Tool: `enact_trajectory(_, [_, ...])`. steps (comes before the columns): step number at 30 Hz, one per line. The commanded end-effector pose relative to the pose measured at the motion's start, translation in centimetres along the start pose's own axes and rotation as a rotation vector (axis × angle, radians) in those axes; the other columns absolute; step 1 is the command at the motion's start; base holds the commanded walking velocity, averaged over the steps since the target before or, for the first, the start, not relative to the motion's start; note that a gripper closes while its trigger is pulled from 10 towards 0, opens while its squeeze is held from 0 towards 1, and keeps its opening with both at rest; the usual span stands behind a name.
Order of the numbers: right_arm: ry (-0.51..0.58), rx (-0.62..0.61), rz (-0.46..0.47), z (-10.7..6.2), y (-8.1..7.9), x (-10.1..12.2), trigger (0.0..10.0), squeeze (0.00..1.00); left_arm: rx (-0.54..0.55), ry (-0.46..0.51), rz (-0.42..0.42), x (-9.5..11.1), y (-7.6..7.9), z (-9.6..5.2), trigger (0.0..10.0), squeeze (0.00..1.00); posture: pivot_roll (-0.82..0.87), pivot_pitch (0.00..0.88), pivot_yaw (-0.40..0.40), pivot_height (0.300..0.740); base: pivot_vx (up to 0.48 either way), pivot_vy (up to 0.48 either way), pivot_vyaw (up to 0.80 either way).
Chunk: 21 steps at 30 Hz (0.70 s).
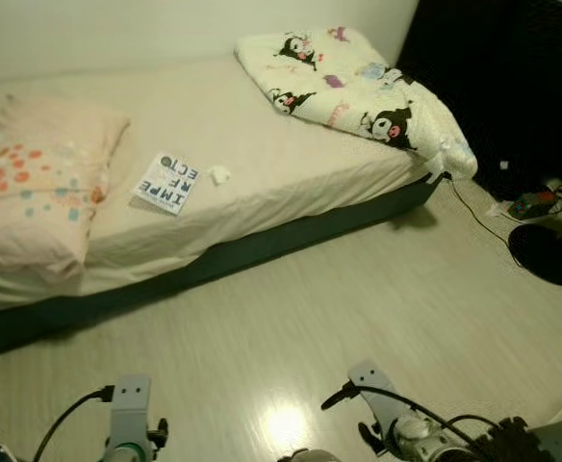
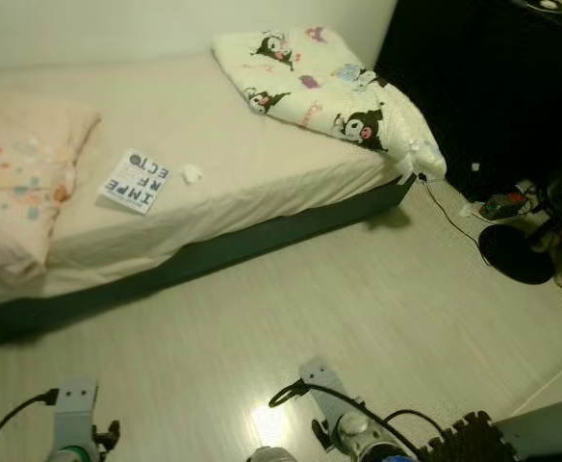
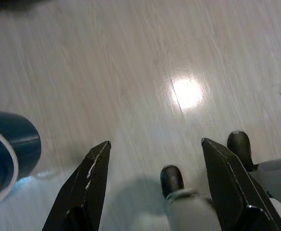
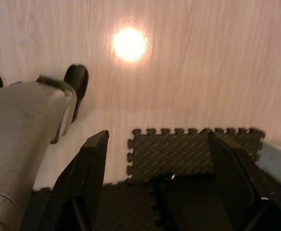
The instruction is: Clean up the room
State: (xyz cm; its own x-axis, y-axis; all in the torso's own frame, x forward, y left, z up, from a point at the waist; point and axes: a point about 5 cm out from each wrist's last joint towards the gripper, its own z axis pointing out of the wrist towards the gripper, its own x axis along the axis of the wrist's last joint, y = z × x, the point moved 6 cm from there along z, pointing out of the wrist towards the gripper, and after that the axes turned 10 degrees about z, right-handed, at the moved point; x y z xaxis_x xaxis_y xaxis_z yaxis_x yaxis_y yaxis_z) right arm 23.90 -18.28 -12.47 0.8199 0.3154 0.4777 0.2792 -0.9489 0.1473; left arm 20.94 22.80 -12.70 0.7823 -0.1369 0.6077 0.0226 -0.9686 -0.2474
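Note:
A bed (image 1: 262,183) with a cream sheet stands ahead. On it lie a white booklet with black letters (image 1: 168,182) and a small crumpled white tissue (image 1: 218,174) just to its right. A pink dotted pillow (image 1: 36,183) rests at the bed's left end, and a folded cartoon-print blanket (image 1: 358,87) at its far right end. Both arms hang low at the bottom edge of the eye views, far from the bed. My left gripper (image 3: 155,144) is open over bare floor. My right gripper (image 4: 155,139) is open above a black foam mat (image 4: 193,154).
A light wooden floor (image 1: 358,308) lies between me and the bed. At the right, a black fan base (image 1: 550,252), a cable and small items sit near a dark wall. A blue round container (image 3: 8,154) is on the floor by my left gripper.

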Motion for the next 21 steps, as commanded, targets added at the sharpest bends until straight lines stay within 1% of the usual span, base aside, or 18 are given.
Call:
enact_trajectory(1, [0.006,0.012,0.016,0.05,-0.51,0.15,10.0,0.0,0.001,-0.046,0.007,-1.56,-0.33,-0.29,10.0,0.0,-0.03,0.0,0.017,0.74,0.48,0.0,-0.8])
enact_trajectory(21, [0.002,0.007,0.014,0.05,-0.44,0.08,10.0,0.0,-0.01,-0.046,0.025,-1.65,-0.08,-0.32,10.0,0.0,-0.03,0.003,0.025,0.74,0.48,0.0,-0.79])
